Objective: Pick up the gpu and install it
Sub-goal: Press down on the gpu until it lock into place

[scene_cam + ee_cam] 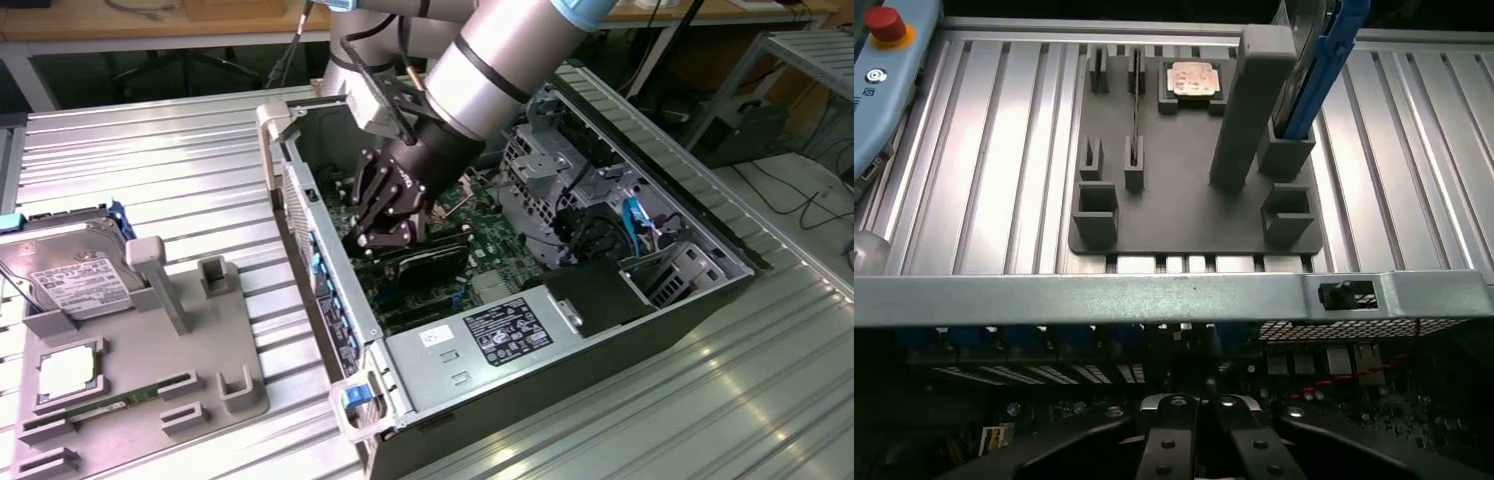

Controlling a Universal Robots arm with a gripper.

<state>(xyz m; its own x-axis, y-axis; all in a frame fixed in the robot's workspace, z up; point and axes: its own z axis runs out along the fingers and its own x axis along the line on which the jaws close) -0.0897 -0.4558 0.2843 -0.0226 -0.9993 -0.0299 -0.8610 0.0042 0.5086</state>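
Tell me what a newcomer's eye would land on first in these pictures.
First, the big silver arm reaching down into the open computer case, its black tool low over the green motherboard, right at the dark gpu. Next, the grey holder tray on the ribbed table at the exterior view's left, with a silver hard drive standing at its far end.

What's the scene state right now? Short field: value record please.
end effector: inside the open PC case, over the motherboard
gpu: dark card below the end effector, lying in the case
grip: cannot tell
gray fixture tray: outside the case, on the slatted table
hard drive: upright in the tray
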